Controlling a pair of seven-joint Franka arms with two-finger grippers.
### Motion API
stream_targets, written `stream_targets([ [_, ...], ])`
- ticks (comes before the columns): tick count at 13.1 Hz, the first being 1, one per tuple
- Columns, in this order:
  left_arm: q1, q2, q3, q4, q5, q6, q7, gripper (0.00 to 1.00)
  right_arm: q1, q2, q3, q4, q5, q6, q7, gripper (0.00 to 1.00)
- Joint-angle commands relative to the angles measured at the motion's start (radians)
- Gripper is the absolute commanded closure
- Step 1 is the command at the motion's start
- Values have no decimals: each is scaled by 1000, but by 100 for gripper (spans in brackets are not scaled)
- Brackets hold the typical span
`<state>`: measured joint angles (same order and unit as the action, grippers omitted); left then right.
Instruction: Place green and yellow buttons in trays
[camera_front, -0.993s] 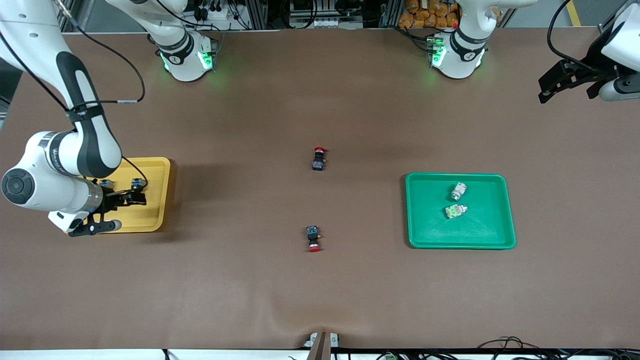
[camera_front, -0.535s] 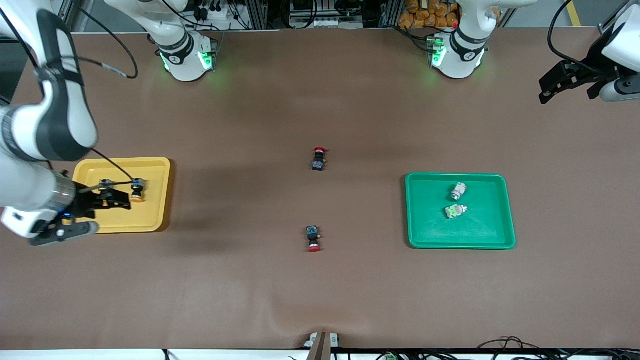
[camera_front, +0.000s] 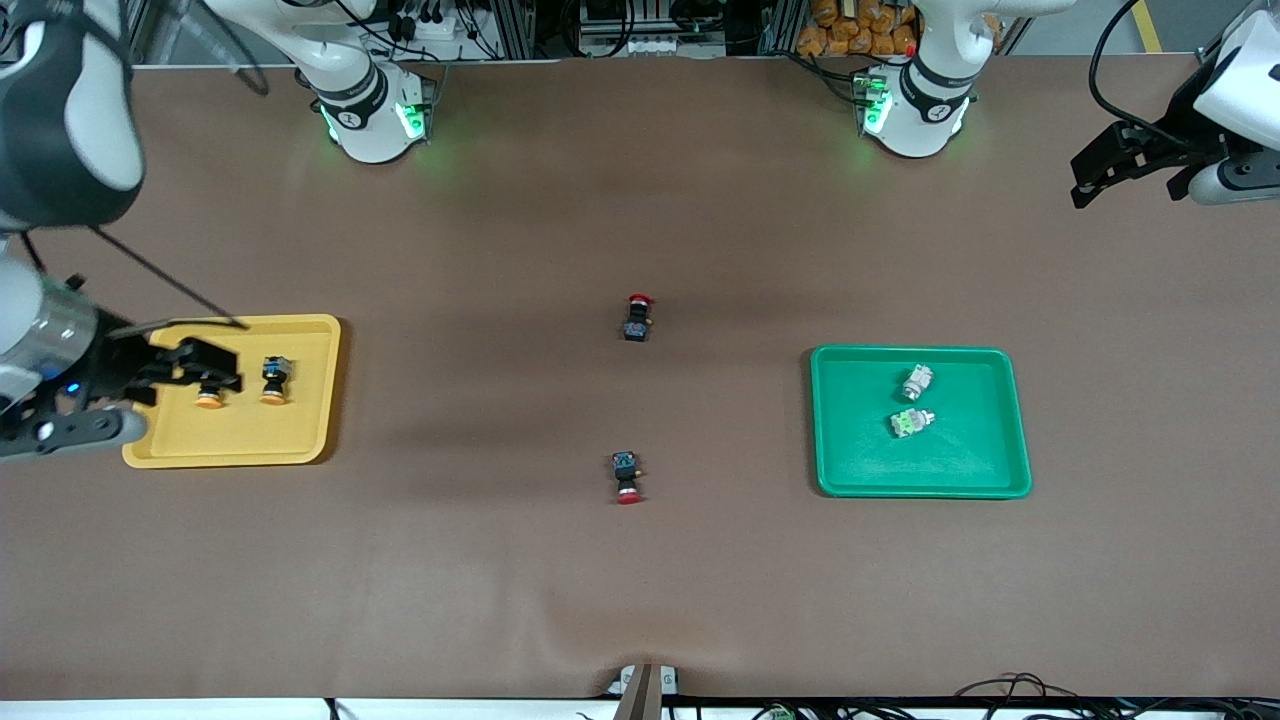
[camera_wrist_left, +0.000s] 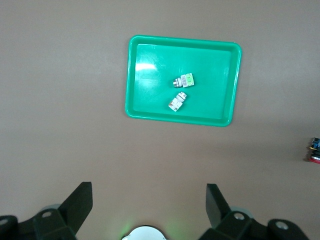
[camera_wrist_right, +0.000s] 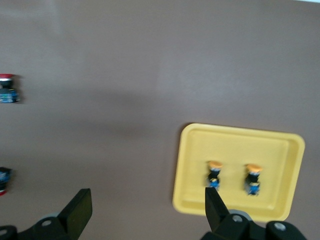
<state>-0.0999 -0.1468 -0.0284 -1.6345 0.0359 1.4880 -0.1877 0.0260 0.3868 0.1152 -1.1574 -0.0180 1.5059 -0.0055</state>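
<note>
Two yellow buttons (camera_front: 273, 381) (camera_front: 209, 395) stand side by side in the yellow tray (camera_front: 240, 440), which also shows in the right wrist view (camera_wrist_right: 235, 140) with both buttons (camera_wrist_right: 214, 175) (camera_wrist_right: 253, 178). My right gripper (camera_front: 195, 368) hangs open and empty over that tray's outer end. Two green buttons (camera_front: 917, 381) (camera_front: 910, 422) lie in the green tray (camera_front: 850, 450), seen from above by the left wrist view (camera_wrist_left: 150, 100) (camera_wrist_left: 184, 80) (camera_wrist_left: 177, 101). My left gripper (camera_front: 1095, 175) waits open and empty, high over the left arm's end of the table.
Two black switches with red caps lie on the brown table between the trays, one (camera_front: 637, 317) farther from the front camera, one (camera_front: 626, 477) nearer. Both arm bases stand along the table's back edge.
My right gripper has lifted and drawn back from the yellow tray toward the right arm's end, uncovering both yellow buttons. The left arm has barely moved.
</note>
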Motion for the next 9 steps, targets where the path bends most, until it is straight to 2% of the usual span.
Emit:
stream_targets([
  [1,6,-16,4,-30,-36,31,14,0,6,9,-2,71,1,-65,32,0],
  [3,8,-30,4,-59,-37,34,14,0,5,-21,-8,99,0,-151,48,0],
  [5,6,-88,4,-141,-36,76,16,0,6,-123,-12,38,-8,-193,84,0],
  [6,6,-114,4,-186,-36,107,14,0,5,-173,-14,-31,-10,-181,84,0],
  [9,5,-108,4,-183,-36,109,17,0,-29,-355,-12,-330,-7,-8,84,0],
])
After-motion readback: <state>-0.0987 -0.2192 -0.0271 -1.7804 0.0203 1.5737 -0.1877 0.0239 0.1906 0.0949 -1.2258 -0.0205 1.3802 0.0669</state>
